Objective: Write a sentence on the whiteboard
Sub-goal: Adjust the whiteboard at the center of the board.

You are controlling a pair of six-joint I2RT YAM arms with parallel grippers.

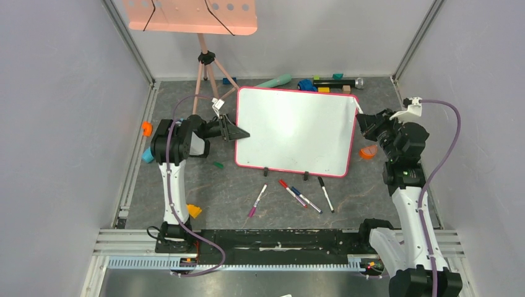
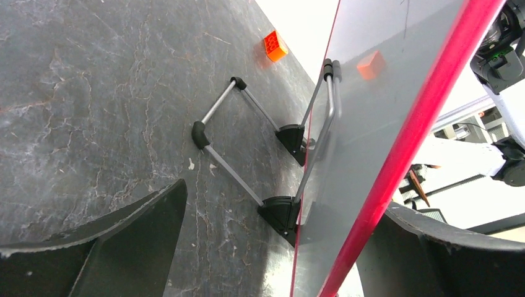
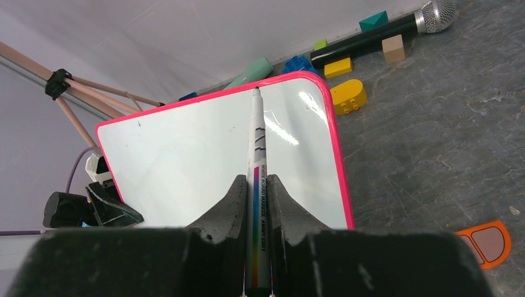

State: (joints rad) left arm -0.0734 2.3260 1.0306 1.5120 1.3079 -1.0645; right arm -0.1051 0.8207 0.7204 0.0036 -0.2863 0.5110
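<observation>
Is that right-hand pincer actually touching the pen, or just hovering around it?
Touching. The right wrist view shows the right pincer with both fingers pressed against the pen, no gap on either side.

The top view looks down from above the near edge, whiteboard (image 1: 294, 130) central. The left wrist camera sits close at its 9 o'clock edge, facing its back. The right wrist camera, at 3 o'clock, sights along a marker (image 3: 257, 179) at its front. All share the board.
</observation>
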